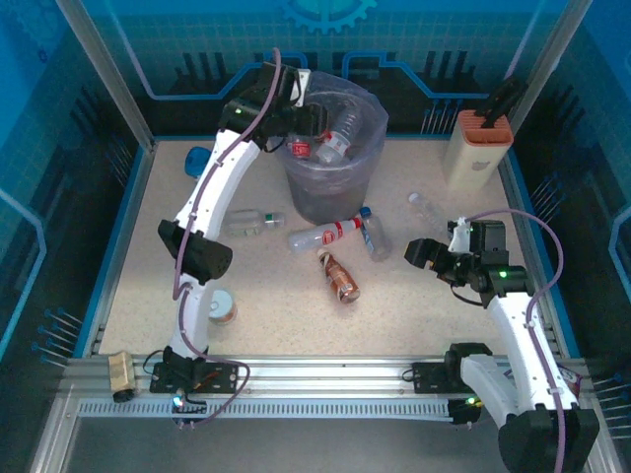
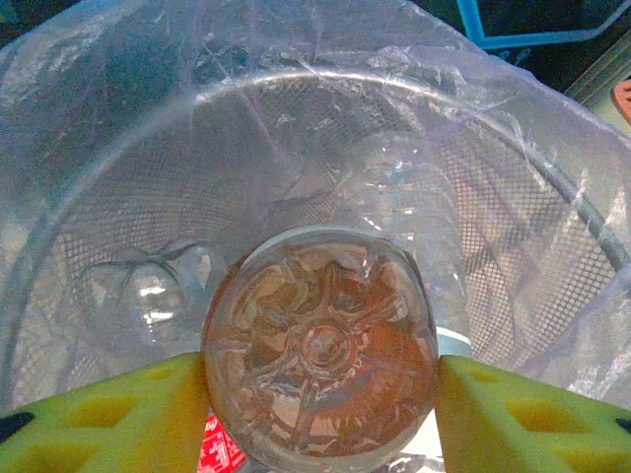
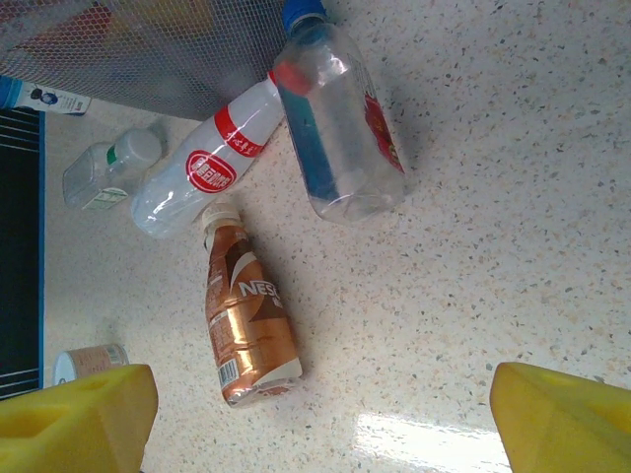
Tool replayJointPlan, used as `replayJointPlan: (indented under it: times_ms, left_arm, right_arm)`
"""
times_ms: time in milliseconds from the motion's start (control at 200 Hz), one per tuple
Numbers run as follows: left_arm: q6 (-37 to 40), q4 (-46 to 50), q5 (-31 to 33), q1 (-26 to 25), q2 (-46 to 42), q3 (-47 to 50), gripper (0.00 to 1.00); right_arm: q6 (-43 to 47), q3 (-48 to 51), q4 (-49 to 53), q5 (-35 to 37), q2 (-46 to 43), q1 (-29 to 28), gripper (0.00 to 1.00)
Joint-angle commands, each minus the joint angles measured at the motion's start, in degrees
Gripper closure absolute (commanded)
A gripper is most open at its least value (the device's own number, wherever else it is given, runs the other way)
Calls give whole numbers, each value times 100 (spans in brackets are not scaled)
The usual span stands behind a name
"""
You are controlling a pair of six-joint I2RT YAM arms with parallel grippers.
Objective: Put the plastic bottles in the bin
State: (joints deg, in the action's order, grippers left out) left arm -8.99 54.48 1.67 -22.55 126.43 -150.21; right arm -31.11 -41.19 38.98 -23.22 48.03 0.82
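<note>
We see the bin (image 1: 340, 192) standing at the far middle of the table (image 1: 286, 325), with bottles inside it. Over its mouth our left gripper (image 2: 320, 414) presses its yellow pads against both sides of a clear bottle (image 2: 320, 345). Our right gripper (image 3: 315, 424) hangs wide open and holds nothing, above a blue-capped bottle (image 3: 340, 128), a red-labelled bottle (image 3: 202, 172) and a copper-brown bottle (image 3: 246, 320) lying near the bin.
</note>
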Motion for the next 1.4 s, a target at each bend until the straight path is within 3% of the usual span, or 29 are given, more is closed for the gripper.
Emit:
replayJointPlan:
  times_ms: [0, 140, 270, 515, 846, 1151, 1396]
  left_arm:
    - [-9, -165, -15, 41, 309, 108, 46]
    - [-119, -293, -33, 44, 461, 248, 47]
    - [-129, -507, 56, 40, 525, 397, 35]
    - [-230, -399, 12, 53, 751, 414, 41]
    - [-221, -604, -229, 40, 127, 448, 26]
    - [-95, -549, -344, 23, -540, 457, 22]
    - [35, -487, -308, 14, -1194, 995, 19]
  right_arm:
    - [12, 49, 22, -86, -4, 77, 12]
    - [-25, 108, -70, -150, 13, 78, 12]
    - [-98, 204, -171, -238, 13, 77, 12]
    - [-114, 216, -209, -246, 10, 85, 12]
    - [-41, 68, -268, -196, 119, 81, 11]
    - [84, -18, -388, 37, 172, 76, 6]
    - [380, -511, -51, 1067, 312, 42, 0]
